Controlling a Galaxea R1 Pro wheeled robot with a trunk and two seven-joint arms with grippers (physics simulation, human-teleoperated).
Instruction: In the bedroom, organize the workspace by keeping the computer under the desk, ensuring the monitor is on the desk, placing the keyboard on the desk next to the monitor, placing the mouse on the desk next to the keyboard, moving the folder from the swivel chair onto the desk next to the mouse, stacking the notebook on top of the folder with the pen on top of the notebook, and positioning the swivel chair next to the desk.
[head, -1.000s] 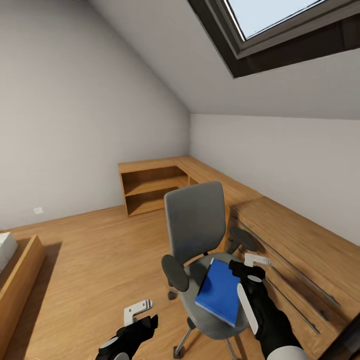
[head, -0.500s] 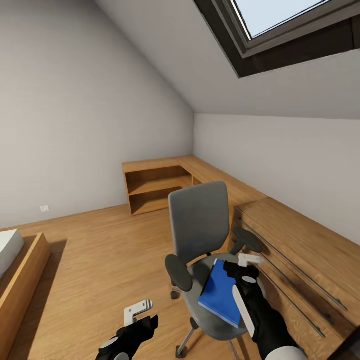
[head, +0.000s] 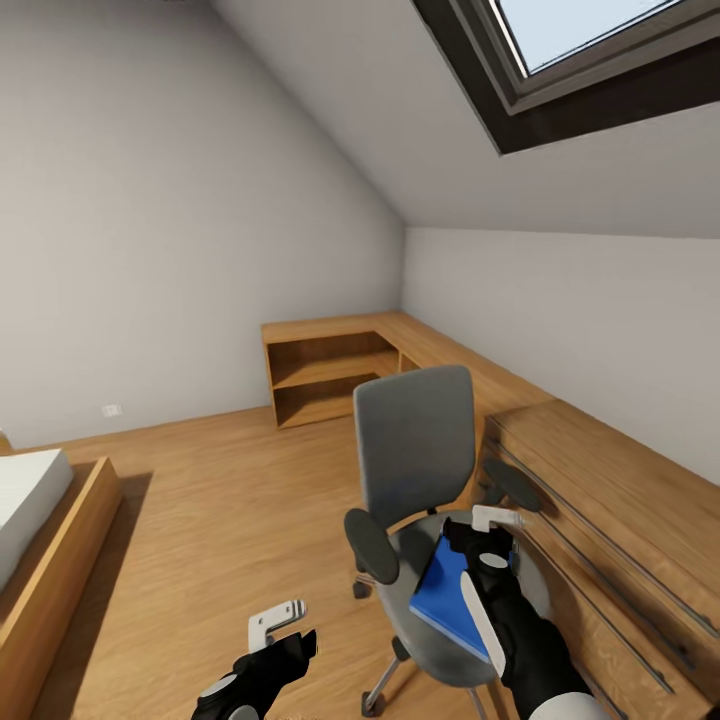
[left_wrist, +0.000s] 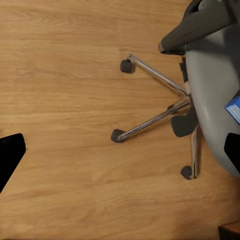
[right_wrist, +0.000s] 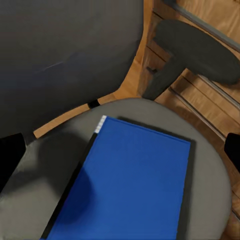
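Folder (head: 452, 597): flat blue rectangle lying on the seat of the swivel chair (head: 417, 452). In the head view its long axis runs from the seat's front edge toward the backrest, leaning slightly right. The right wrist view (right_wrist: 131, 182) shows a small white tab at the corner nearest the backrest.

Swivel chair: grey seat and upright backrest, two dark round armrests, chrome star base on casters (left_wrist: 160, 112). It stands on the wooden floor (head: 210, 520) just beside a low wooden cabinet (head: 610, 500).

Right gripper (head: 490, 530): hovers above the folder's far end, jaws spread apart, grasping nothing.

Left gripper (head: 275, 625): held over the floor left of the chair; its jaws are open and empty.

Bed (head: 40, 520): wooden frame at the left edge.
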